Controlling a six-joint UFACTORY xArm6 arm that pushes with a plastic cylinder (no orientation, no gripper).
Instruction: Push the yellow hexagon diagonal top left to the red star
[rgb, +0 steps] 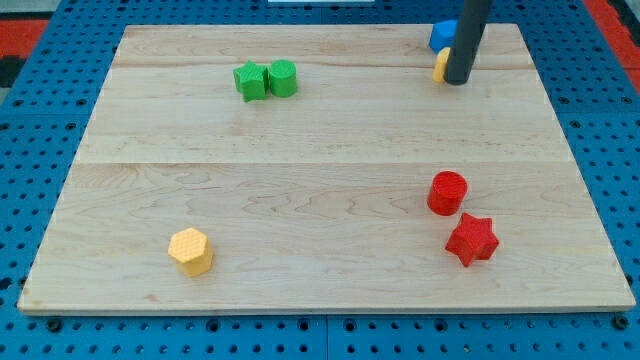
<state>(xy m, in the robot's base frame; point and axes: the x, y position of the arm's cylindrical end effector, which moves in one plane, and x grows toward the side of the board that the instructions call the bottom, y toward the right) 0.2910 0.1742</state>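
Note:
The yellow hexagon (190, 250) sits near the board's bottom left. The red star (471, 239) lies at the lower right, with a red cylinder (447, 193) just above and left of it, almost touching. My tip (457, 80) is at the view's top right, far from both the hexagon and the star. It stands right beside a small yellow block (440, 66), which it partly hides, and just below a blue block (442, 35).
A green star-like block (250, 81) and a green cylinder (283, 77) sit side by side at the top, left of centre. The wooden board (320, 140) lies on a blue pegboard surface (40, 80) that borders it on all sides.

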